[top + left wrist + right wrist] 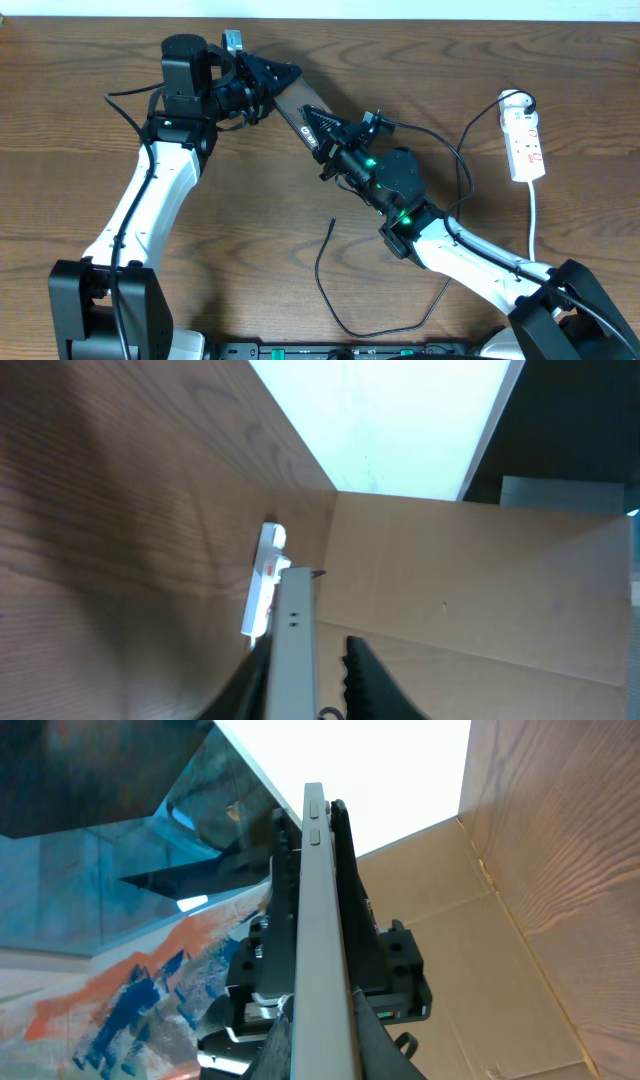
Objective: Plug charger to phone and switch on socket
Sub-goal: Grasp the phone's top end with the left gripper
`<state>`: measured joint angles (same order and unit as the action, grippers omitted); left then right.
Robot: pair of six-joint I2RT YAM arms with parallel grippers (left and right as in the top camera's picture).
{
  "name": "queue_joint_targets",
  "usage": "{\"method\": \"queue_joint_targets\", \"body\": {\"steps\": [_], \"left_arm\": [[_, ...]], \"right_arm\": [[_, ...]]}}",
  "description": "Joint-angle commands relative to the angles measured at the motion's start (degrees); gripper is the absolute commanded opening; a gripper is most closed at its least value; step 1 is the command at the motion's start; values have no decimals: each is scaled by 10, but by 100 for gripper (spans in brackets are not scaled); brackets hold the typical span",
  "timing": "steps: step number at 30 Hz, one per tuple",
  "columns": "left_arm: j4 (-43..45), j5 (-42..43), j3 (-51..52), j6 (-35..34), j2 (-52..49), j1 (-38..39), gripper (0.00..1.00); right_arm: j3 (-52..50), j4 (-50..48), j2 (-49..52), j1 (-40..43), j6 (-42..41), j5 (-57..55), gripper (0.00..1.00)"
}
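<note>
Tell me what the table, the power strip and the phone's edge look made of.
The table: wood or wood-look laminate, matt; brown grain runs across it. The power strip: smooth white moulded plastic, judging by its rounded end. The phone: the edge is pale grey and satin, metal or painted plastic; the look leaves that open.

From overhead, the left gripper (pixel 262 88) and right gripper (pixel 322 128) cover only parts of the phone (pixel 303 100). The switch marks on the socket (pixel 526 143) are too small to read. The charger (pixel 318 265) cable disappears behind the right arm (pixel 470 258). Both wrist views crop the phone's lower part.
</note>
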<state>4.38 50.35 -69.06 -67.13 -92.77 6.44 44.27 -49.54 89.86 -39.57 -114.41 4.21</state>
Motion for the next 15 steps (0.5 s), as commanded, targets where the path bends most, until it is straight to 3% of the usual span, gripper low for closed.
{"method": "queue_joint_targets", "body": {"steps": [1,5,15], "left_arm": [[5,-1,3,11,12,1,13],[5,-1,3,11,12,1,8],[5,-1,3,11,12,1,7]], "right_arm": [[8,-4,-2,-3,-3,5,1],[8,-4,-2,-3,-3,5,1],[8,1,-2,-3,-4,4,1]]}}
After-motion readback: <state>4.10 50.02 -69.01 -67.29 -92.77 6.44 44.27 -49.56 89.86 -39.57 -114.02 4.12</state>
